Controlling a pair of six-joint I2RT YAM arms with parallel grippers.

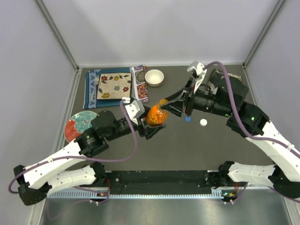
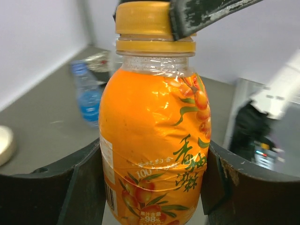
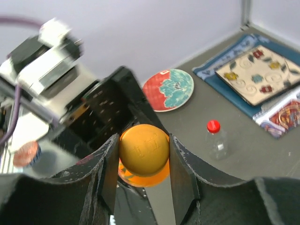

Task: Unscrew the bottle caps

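A short orange bottle (image 2: pixel 154 140) is held upright above the table, with my left gripper (image 2: pixel 154 187) shut on its body, one finger on each side. My right gripper (image 3: pixel 144 154) is shut on its orange cap (image 3: pixel 144 149), and one of its fingers (image 2: pixel 197 14) shows against the cap (image 2: pixel 143 21) in the left wrist view. From above, the bottle (image 1: pixel 157 116) hangs between both grippers at the table's middle. A blue cap (image 1: pixel 188 119) and a white cap (image 1: pixel 203 123) lie loose on the table. A slim clear bottle (image 3: pixel 217 143) stands with its red cap (image 3: pixel 213 125) on. A blue-tinted bottle (image 2: pixel 86 93) stands behind.
A white bowl (image 1: pixel 154 77) stands at the back. Left of it a flowered tile (image 1: pixel 114 86) lies on a blue cloth (image 1: pixel 90 91). A red and teal plate (image 1: pixel 79 124) sits at the left, near the left arm.
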